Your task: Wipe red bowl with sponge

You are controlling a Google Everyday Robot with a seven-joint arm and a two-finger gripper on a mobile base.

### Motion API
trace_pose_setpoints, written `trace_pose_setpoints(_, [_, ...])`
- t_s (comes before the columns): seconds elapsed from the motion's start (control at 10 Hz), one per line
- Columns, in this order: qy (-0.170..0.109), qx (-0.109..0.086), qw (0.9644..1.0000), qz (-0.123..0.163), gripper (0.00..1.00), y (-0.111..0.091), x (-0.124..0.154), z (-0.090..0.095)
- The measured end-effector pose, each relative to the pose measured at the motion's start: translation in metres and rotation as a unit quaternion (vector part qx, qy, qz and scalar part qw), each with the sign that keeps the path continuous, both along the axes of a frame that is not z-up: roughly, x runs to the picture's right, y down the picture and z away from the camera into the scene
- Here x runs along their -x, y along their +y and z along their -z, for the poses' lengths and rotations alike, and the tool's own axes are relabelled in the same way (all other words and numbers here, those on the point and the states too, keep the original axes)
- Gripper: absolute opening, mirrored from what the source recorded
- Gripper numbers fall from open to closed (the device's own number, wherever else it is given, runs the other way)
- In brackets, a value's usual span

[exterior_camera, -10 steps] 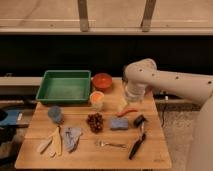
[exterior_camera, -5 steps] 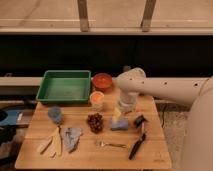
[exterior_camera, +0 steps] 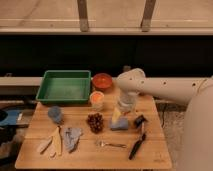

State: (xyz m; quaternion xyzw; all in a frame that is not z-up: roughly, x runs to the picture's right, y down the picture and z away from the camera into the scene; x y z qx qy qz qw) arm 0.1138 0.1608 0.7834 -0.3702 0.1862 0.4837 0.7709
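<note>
While the round red bowl (exterior_camera: 102, 80) sits at the far edge of the wooden table (exterior_camera: 155, 150), just right of the rectangular green tray (exterior_camera: 64, 86), the blocky bluish sponge (exterior_camera: 120, 124) lies nearer, roughly crosswise. The gripper (exterior_camera: 121, 112) is directly above it, and I cannot tell whether it is clamped. A dark wall runs behind.

Wooden table (exterior_camera: 85, 156) before dark wall (exterior_camera: 60, 55)
</note>
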Motion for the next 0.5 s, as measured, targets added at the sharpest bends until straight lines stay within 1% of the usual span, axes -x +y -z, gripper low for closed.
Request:
trace_pose_setpoints(0.2, [-0.017,0.012,0.9997,-0.016,0.78,0.012,-0.001,-0.026])
trace_pose_setpoints(0.5, [-0.033,0.033,0.9985,-0.027,0.78,0.023,0.001,-0.055])
